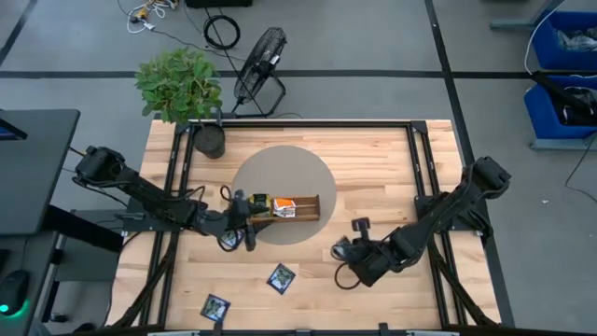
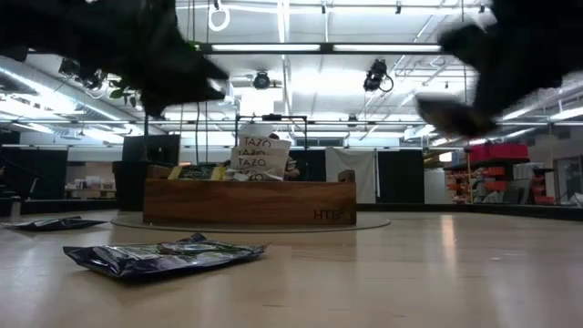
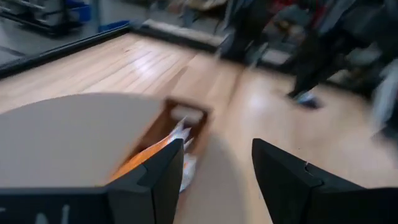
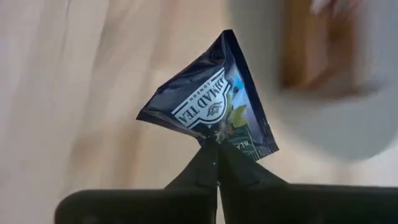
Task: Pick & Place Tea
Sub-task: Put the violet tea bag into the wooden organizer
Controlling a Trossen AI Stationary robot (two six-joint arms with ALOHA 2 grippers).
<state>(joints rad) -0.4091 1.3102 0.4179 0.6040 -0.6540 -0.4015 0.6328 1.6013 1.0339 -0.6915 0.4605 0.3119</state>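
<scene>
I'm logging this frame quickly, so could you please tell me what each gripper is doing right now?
Left gripper: open, holding nothing, by the wooden tray.
Right gripper: closed on a dark navy tea sachet.

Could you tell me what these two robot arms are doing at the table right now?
They are sorting tea. The right gripper is shut on a dark navy paper tea sachet, holding it above the pale wooden table. The left gripper is open beside the long brown wooden tray, which already holds sachets. Two more dark navy sachets lie on the table nearer the front edge.
</scene>
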